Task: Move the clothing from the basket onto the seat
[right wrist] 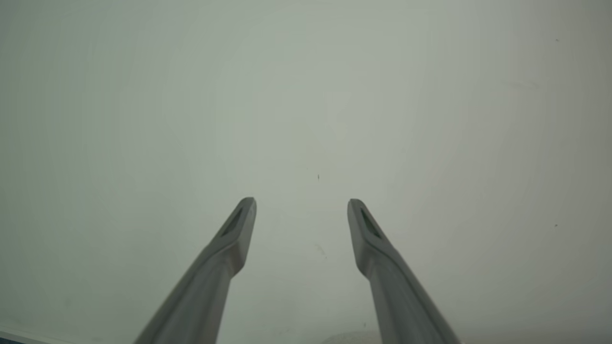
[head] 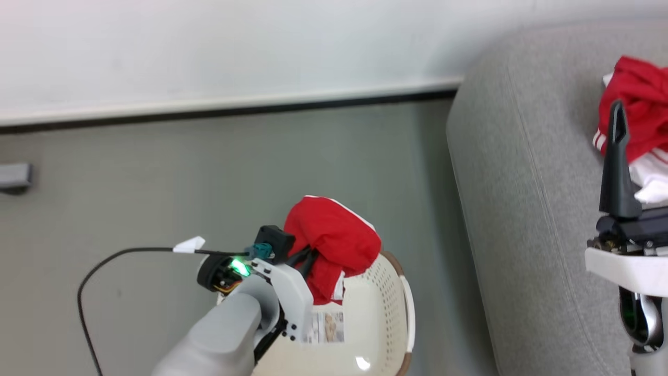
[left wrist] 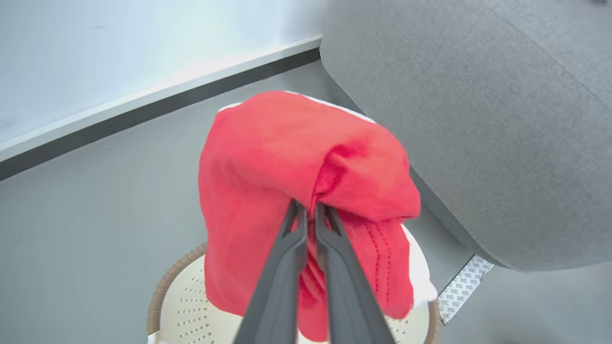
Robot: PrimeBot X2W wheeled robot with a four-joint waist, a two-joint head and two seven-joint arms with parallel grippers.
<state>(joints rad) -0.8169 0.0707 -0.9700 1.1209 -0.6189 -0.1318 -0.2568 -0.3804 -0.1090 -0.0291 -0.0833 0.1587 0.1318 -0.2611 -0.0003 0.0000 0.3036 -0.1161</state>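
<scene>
The left tool [left wrist: 308, 208] has its two fingers almost together, clamped on a fold of the red garment [left wrist: 267, 157]. The finger tips are pressed into the cloth, which bulges over them and hangs down on both sides. The garment is lifted above the basket [left wrist: 177, 296], and its lower end hangs over the opening. I cannot tell if it touches the rim. A thin white edge shows along the top of the garment.

In the head view the left tool [head: 308, 258] is mostly hidden behind its own wrist, and the arm and the garment [head: 334, 235] cover a part of the inside of the basket [head: 389, 292]. The basket is cut off at the bottom edge.

The right tool [right wrist: 301, 205] has its fingers wide apart, holds nothing, and faces a plain pale surface. In the head view the right tool [head: 618, 112] is cut off by the right edge, so one finger shows.

The seat [head: 522, 183] stands just beside the basket. On it lies other clothing [head: 639, 99], red and white, cut off by the right edge.
</scene>
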